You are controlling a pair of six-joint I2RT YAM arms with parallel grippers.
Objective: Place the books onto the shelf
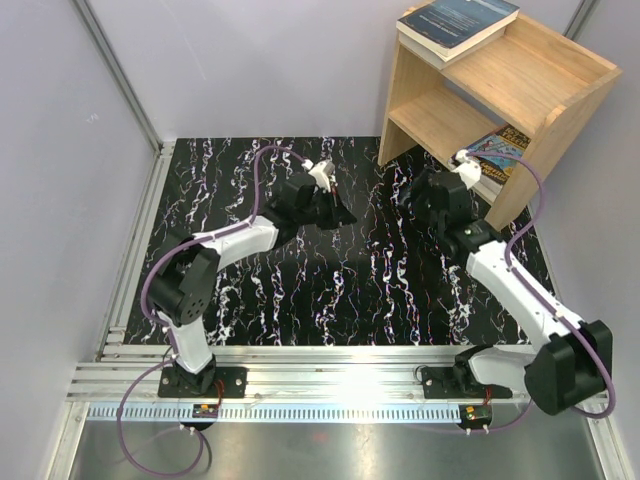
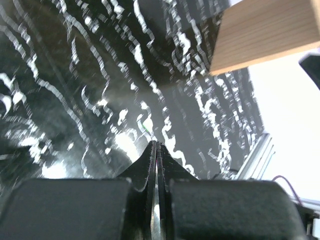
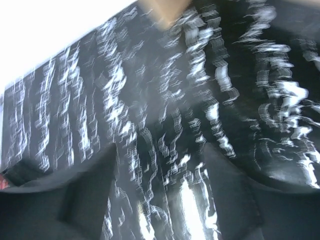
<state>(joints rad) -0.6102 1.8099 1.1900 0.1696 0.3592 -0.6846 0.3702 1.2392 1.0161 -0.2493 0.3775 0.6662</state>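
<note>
the shelf (image 1: 560,75) stands with the black, white-veined surface (image 1: 300,300) spreading out in front of it and to its left. a dark blue book (image 1: 458,25) lies flat on the shelf's top at its far left corner, hanging over the edge. a colourful book (image 1: 503,150) lies in the shelf's lower compartment, by the right side panel. the left arm (image 1: 225,245) reaches towards the shelf's left side, well apart from it, its jaws pressed together on nothing. the right arm (image 1: 510,275) ends just in front of the shelf's open face, its jaws apart and empty.
</note>
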